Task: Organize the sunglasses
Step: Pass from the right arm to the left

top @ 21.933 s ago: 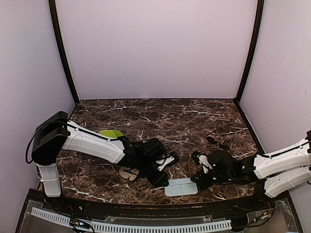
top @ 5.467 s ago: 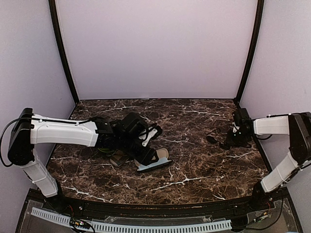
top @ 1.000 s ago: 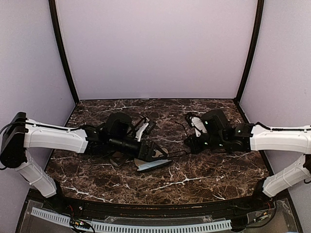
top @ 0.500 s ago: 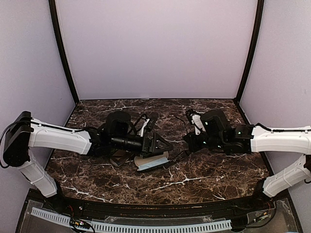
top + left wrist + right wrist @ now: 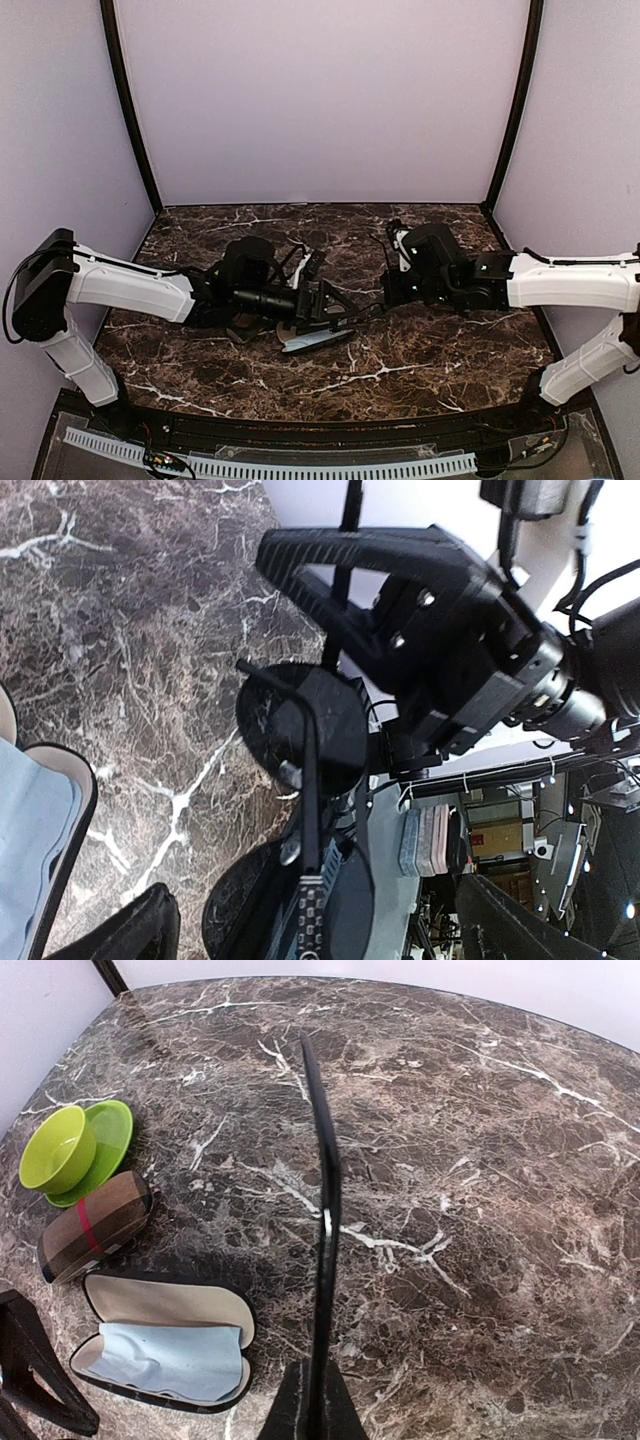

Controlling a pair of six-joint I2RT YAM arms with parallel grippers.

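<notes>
table point(image 5: 480, 1160): brown with white veins
bowl point(image 5: 55, 1155): green
cloth point(image 5: 165, 1360): light blue
case point(image 5: 95, 1225): brown stripes
sunglasses point(image 5: 300, 730): black

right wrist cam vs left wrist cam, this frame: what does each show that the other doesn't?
Right wrist only: the green bowl on its saucer, the closed striped case, and the sunglasses seen only as one thin arm sticking up from the shut right claw.
Left wrist only: the round dark lenses, seen face on.
Both: the open case with the blue cloth in it, and the marble table.
</notes>
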